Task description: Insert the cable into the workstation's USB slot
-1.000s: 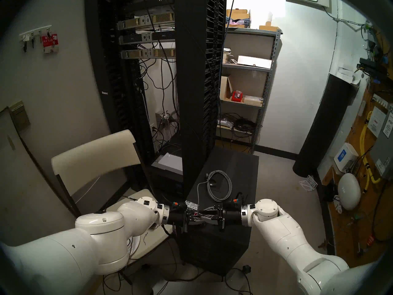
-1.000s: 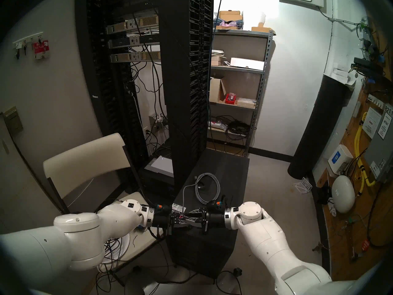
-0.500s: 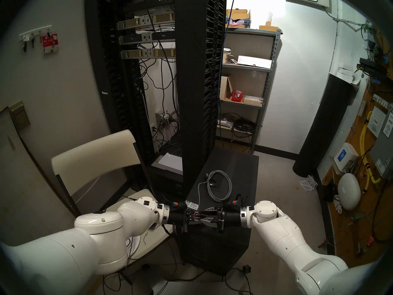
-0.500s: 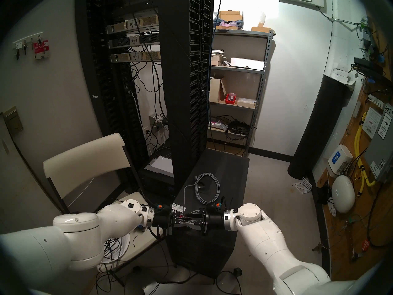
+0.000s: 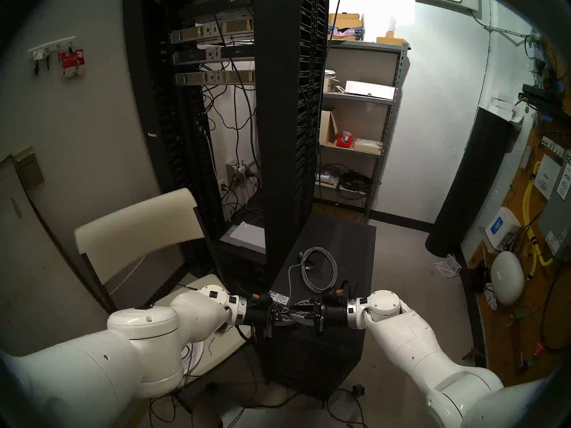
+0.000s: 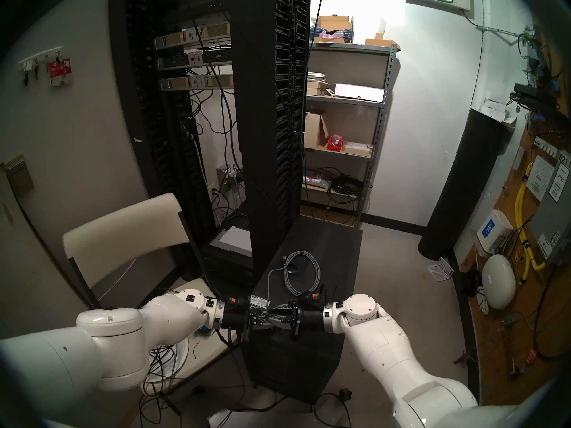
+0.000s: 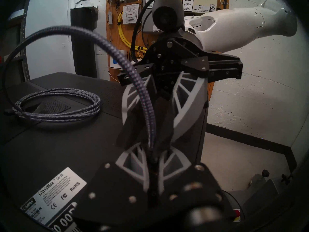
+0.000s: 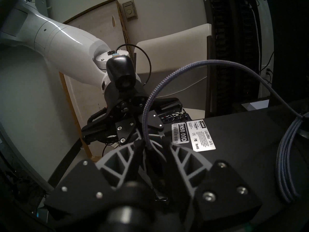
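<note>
The cable is lying mostly coiled on top of the workstation, beside the server rack. One free end is being arched up from the coil and is being gripped by the clenched left hand above the front edge of the case, near the white sticker. The right hand is being held fingertip to fingertip against it; its fingers are flanking the cable, but it is not grasping it.
</note>
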